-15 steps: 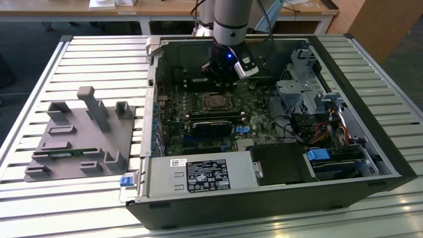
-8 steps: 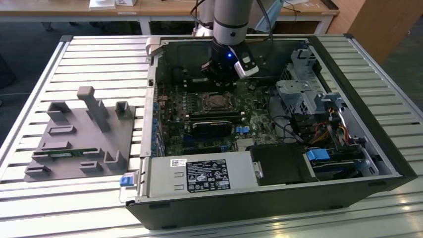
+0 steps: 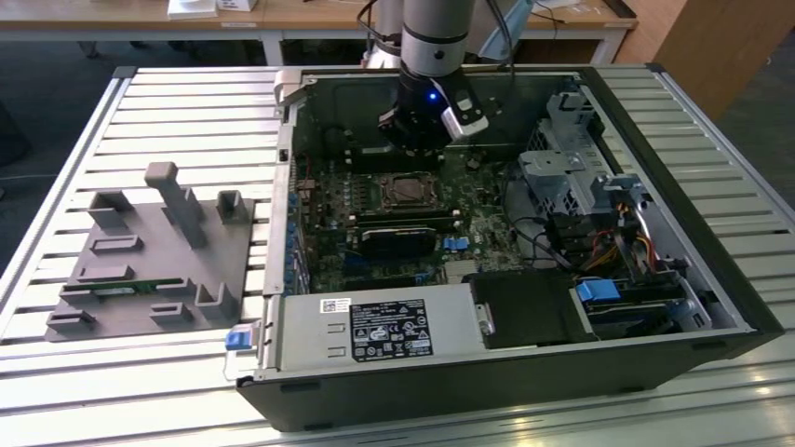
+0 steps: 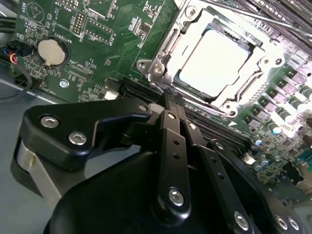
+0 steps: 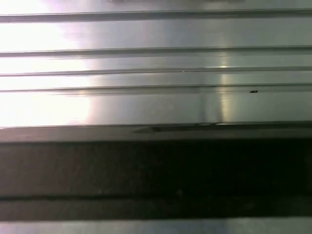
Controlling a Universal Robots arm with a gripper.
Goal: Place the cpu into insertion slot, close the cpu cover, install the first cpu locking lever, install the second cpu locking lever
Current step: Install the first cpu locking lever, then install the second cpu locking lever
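In the second wrist view the cpu [image 4: 219, 61] lies flat in the insertion slot [image 4: 243, 95], its pale metal face up. The silvery cpu cover [image 4: 163, 56] is down around it, framing the chip. A thin metal lever rod [image 4: 253, 17] runs along one side of the socket. My gripper [image 4: 170, 95] has its black fingers pressed together with nothing between them, the tips just off the socket's corner. In the exterior view the gripper [image 3: 416, 149] hangs over the motherboard just behind the insertion slot [image 3: 404, 191].
The open computer case [image 3: 733, 307] lies on a slatted metal table [image 3: 186, 102]. A black card [image 3: 397, 237] sits in front of the socket, a power supply [image 3: 372, 331] nearer still. Drive cages and cables [image 3: 584, 186] fill the exterior view's right. A grey fixture [image 3: 149, 251] stands at its left.
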